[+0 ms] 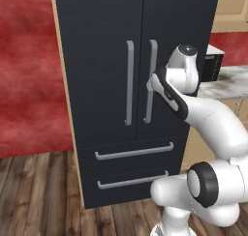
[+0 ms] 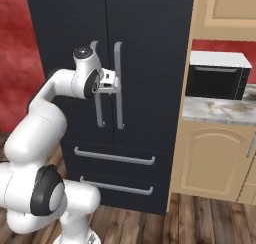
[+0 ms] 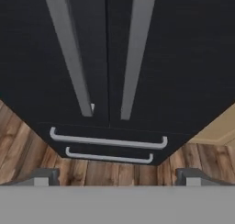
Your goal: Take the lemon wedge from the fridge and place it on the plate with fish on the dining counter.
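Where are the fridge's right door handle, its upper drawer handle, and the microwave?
right door handle (image 1: 150, 80), left base view, mid-length of the bar.
upper drawer handle (image 2: 114, 157), right base view, middle of the bar.
microwave (image 2: 215, 82), right base view, its dark front door.

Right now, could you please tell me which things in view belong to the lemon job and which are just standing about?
Belong to the job:
- fridge, both doors shut
- its two door handles
- gripper, close to the handles; fingers set apart

Just standing about:
- two lower drawers
- microwave
- marbled counter
- tan cabinets
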